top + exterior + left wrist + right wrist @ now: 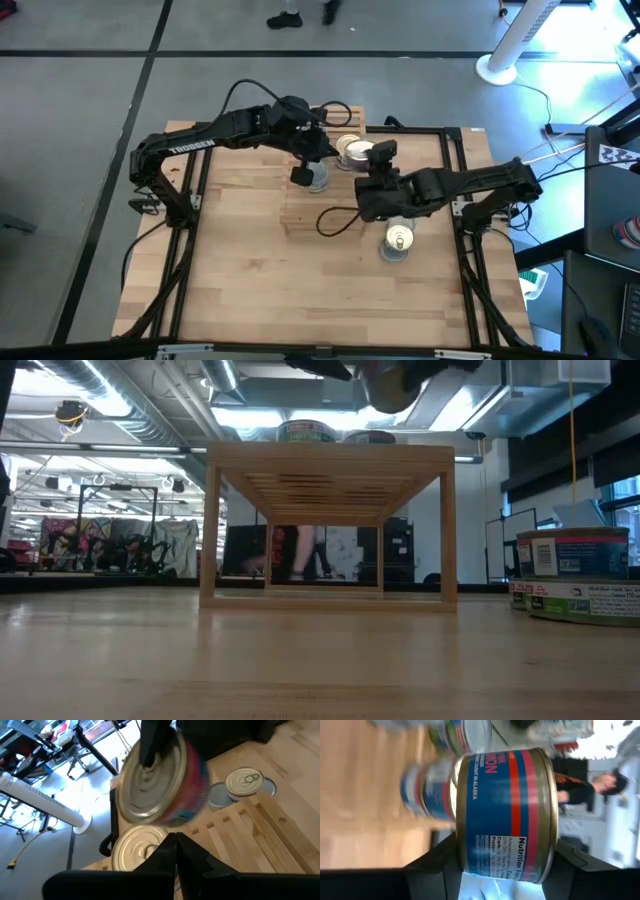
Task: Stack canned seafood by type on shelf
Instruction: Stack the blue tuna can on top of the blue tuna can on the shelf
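Aloft over shelf [330, 455], blue-red can [505, 815] pinched by right tool [378, 160]; slip or tip risked if released off-centre on tins below. Left tool [303, 172] pressed together, empty.

Our left gripper [303, 176] hangs at the frame's upper centre, fingers pressed together. Our right gripper [380, 152] reaches just right of it, fingers clamped around a can [505, 815].

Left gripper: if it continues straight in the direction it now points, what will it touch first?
Probably the gold-topped can on the shelf, just beyond the shut left gripper. The salmon can in the right gripper hangs slightly farther; depth is uncertain.
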### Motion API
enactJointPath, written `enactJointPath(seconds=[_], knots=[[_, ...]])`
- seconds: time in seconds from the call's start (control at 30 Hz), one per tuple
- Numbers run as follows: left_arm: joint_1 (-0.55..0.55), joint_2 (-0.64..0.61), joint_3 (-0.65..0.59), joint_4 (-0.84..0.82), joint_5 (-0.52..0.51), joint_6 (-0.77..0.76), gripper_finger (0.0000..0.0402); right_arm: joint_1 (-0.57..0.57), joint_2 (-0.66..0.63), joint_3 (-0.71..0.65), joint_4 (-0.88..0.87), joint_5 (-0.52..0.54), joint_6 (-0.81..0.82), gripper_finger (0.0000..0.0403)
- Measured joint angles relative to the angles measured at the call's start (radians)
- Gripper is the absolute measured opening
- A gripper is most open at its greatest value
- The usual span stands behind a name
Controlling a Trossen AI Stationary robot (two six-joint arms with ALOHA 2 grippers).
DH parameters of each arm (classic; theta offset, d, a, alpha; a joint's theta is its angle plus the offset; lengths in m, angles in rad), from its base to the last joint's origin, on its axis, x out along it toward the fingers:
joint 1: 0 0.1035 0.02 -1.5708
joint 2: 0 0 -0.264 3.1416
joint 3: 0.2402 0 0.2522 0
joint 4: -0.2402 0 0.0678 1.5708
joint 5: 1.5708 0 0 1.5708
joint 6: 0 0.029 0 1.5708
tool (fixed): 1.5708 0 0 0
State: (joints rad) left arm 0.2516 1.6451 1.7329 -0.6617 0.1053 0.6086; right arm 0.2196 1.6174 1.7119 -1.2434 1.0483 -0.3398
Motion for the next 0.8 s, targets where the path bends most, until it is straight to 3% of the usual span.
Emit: enactJointPath(seconds=[0.17,0.37,0.63,0.8], knots=[[-0.001,0.0,0.0,-0.007,0.0,-0.007,0.0005,-0.046,-0.024,0.0,0.131,-0.079,-0.113,0.0207],[-0.002,0.0,0.0,-0.008,0.0,-0.008,0.0005,-0.111,-0.027,-0.033,0.187,-0.146,-0.171,0.0193],[-0.002,0.0,0.0,-0.01,0.0,0.0,0.0005,-0.152,-0.025,-0.136,0.393,-0.182,-0.33,0.0204],[-0.002,0.0,0.0,-0.019,0.001,0.0,0.0005,-0.153,-0.026,-0.141,0.417,-0.171,-0.381,0.0198]])
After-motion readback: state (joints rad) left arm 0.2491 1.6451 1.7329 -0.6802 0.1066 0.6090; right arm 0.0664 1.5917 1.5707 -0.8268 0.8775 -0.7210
